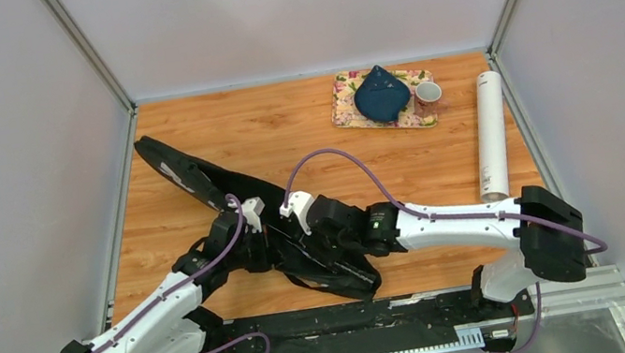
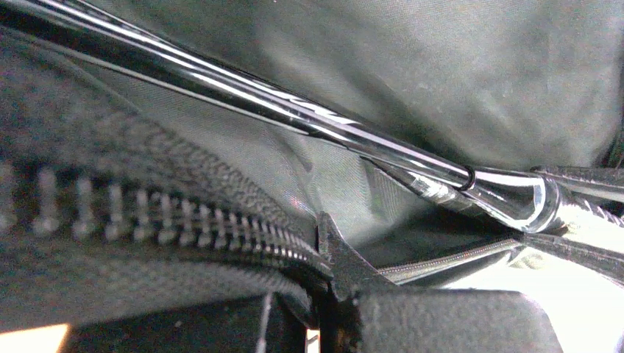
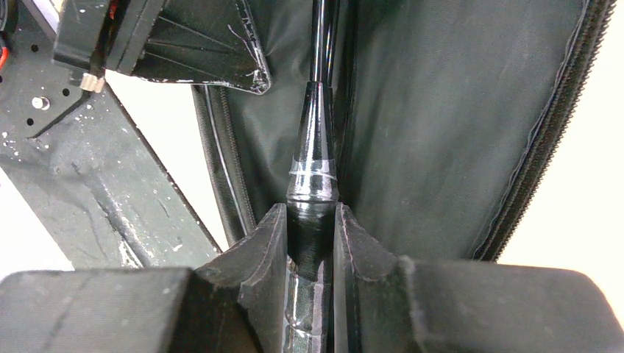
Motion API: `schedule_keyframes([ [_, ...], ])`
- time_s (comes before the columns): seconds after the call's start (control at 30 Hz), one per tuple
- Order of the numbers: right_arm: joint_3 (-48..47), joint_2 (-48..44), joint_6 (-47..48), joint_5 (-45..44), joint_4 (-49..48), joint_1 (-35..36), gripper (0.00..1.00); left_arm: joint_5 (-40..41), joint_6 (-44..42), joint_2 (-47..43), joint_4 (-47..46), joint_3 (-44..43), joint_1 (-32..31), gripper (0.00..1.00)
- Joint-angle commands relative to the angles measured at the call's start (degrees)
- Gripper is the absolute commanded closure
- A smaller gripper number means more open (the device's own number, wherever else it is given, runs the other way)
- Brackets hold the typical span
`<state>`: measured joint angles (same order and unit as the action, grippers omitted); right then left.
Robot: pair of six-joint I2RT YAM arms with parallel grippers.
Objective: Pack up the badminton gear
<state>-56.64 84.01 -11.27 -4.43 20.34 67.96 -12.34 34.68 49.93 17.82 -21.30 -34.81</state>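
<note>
The long black racket cover (image 1: 195,176) lies diagonally on the table, unzipped along its near part. My left gripper (image 1: 248,243) is shut on its zippered edge (image 2: 184,213), holding the flap up; one fingertip (image 2: 346,265) shows against the zipper. A glossy black racket shaft (image 2: 294,110) runs inside the cover. My right gripper (image 1: 318,232) is shut on the racket's handle cone (image 3: 313,176), its fingers (image 3: 257,250) on either side, with the shaft pointing into the open cover (image 3: 427,132). The racket heads are hidden. The white tube (image 1: 491,134) lies at the right. No shuttlecocks are in view.
A floral tray (image 1: 346,110) with a blue cloth (image 1: 381,94) stands at the back, a small cup (image 1: 426,94) on its right end. The black base rail (image 1: 332,325) runs along the near edge. Grey walls enclose the table on three sides.
</note>
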Motion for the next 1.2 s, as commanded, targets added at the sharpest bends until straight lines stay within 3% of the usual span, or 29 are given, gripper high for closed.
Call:
schedule_keyframes([
  [0.0,-1.6,-2.1,7.1,-2.7,-2.5,-1.8,1.00,-0.8,-6.5,-0.1,2.9,-2.6,-0.6,1.00],
  [0.23,1.7,-0.9,9.1,1.5,-8.9,-2.5,1.00,-1.6,-7.0,-0.2,2.1,-1.5,-0.6,1.00],
  [0.33,1.7,-1.6,11.0,-2.8,-6.7,-3.4,0.97,-0.3,-7.8,-0.4,2.9,-1.4,-0.6,1.00],
  [0.57,-0.6,0.9,7.6,-5.2,2.1,-4.8,0.55,-2.7,-6.2,-0.7,0.3,-1.9,-0.6,1.00],
  [0.63,-2.1,0.5,4.2,-5.4,7.2,-4.7,0.49,-3.6,-5.8,-0.8,-0.7,-2.2,-0.6,1.00],
  [0.67,-2.2,-0.4,3.7,-4.8,8.1,-4.0,0.37,-3.7,-5.6,-0.9,-0.7,-2.4,-0.6,1.00],
  [0.7,-2.2,-1.5,2.8,-4.4,9.1,-3.6,0.35,-3.7,-5.6,-0.8,-0.6,-2.7,-0.6,1.00],
  [0.8,-2.1,-6.9,2.0,1.1,11.2,-2.6,0.34,-3.6,-6.0,-0.1,0.5,-3.8,-0.6,1.00],
  [0.93,-1.0,-12.0,1.2,13.5,6.5,-2.0,0.31,-3.0,-5.8,0.2,-0.1,-4.2,-0.6,1.00],
  [1.17,-2.9,-3.6,3.2,28.0,1.8,-2.5,0.44,-2.7,-2.7,-0.5,-3.7,-3.3,-0.6,1.00],
])
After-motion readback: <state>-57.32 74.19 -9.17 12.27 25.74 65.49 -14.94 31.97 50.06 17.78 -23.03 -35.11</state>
